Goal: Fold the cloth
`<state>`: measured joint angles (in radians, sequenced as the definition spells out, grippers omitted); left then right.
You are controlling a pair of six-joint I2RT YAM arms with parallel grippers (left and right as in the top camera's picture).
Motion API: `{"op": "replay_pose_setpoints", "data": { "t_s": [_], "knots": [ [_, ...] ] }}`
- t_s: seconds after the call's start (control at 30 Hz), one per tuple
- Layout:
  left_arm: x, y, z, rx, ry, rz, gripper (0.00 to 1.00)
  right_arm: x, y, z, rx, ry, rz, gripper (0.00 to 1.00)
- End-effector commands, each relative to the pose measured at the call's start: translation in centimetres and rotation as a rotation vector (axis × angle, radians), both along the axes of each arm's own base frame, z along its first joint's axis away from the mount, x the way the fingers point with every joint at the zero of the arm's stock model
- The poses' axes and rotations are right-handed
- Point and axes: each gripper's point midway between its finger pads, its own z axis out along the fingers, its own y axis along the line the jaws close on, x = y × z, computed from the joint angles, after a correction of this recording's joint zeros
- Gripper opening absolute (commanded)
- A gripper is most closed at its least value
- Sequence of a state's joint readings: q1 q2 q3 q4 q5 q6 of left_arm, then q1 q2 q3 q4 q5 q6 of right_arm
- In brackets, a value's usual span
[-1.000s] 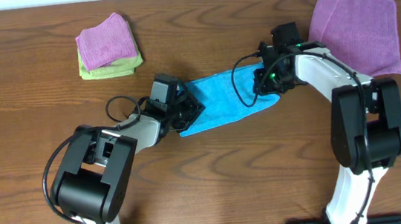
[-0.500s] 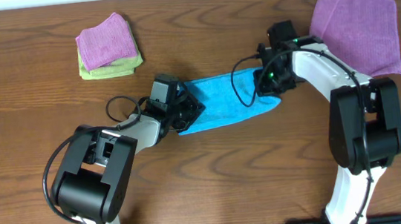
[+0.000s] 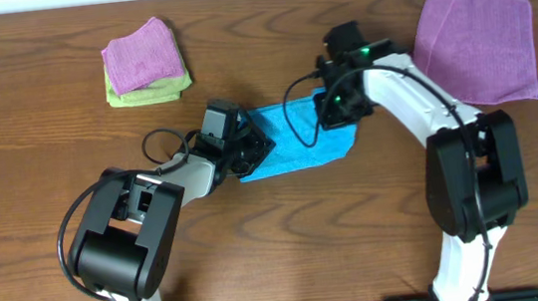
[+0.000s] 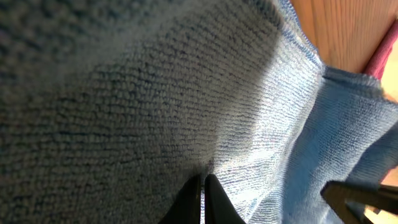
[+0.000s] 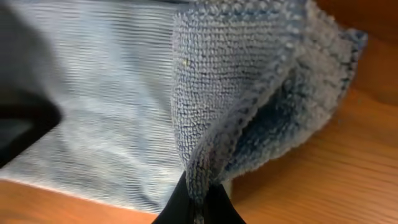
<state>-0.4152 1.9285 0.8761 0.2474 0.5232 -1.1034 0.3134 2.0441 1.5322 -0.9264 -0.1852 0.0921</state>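
Note:
The sky-blue cloth [image 3: 298, 137] lies as a folded band in the middle of the table between my two grippers. My left gripper [image 3: 249, 151] is shut on the cloth's left end; in the left wrist view its closed fingertips [image 4: 203, 186] pinch the ribbed fabric [image 4: 155, 93], which fills the frame. My right gripper [image 3: 337, 106] is shut on the cloth's right end and holds it lifted over the rest of the cloth. In the right wrist view the fingertips [image 5: 198, 198] pinch a doubled edge of the cloth [image 5: 249, 74].
A large purple cloth [image 3: 478, 38] lies flat at the back right. A small folded purple cloth [image 3: 142, 56] sits on a folded lime-green cloth [image 3: 143, 94] at the back left. The table [image 3: 288, 239] is brown wood.
My right gripper has moved left with the cloth's right end, shortening the blue band. The left gripper has not moved.

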Motion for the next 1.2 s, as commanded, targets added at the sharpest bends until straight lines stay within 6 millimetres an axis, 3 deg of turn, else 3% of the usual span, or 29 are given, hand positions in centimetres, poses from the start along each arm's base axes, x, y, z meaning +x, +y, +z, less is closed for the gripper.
{"op": "replay_pose_setpoints", "data": {
  "t_s": [0.0, 0.17, 0.23, 0.53, 0.7, 0.77, 0.93, 1.03, 1.17],
  "knots": [
    [-0.4, 0.4, -1.6, 0.02, 0.04, 0.009, 0.06, 0.6, 1.8, 2.3, 0.02, -0.052, 0.016, 0.02],
    [-0.3, 0.4, -1.5, 0.015, 0.039, 0.009, 0.07, 0.2, 3.4, 3.1, 0.024, -0.058, 0.047, 0.02],
    [-0.2, 0.2, -1.1, -0.014, 0.033, -0.001, 0.22, 0.0, 3.9, 3.1, 0.023, -0.057, 0.054, 0.02],
    [1.4, -0.3, 4.2, -0.3, -0.073, -0.136, 0.23, -1.0, 5.8, 3.0, 0.003, -0.065, 0.083, 0.02],
    [3.1, 2.4, 6.5, -0.361, -0.159, -0.138, 0.16, -1.3, 6.3, 3.0, 0.005, -0.063, 0.086, 0.02],
    [4.1, 3.9, 7.7, -0.348, -0.213, -0.112, 0.11, -1.3, 6.4, 3.0, 0.005, -0.062, 0.086, 0.02],
    [5.8, 8.7, 11.5, -0.267, -0.341, -0.023, 0.11, -1.3, 6.6, 3.1, 0.01, -0.065, 0.077, 0.01],
    [5.4, 11.6, 12.9, -0.183, -0.358, 0.031, 0.11, -1.2, 7.0, 3.1, 0.018, -0.066, 0.06, 0.02],
    [3.1, 15.0, 13.4, -0.047, -0.312, 0.085, 0.11, -1.3, 8.0, 3.2, 0.034, -0.069, 0.024, 0.02]
  ]
}}
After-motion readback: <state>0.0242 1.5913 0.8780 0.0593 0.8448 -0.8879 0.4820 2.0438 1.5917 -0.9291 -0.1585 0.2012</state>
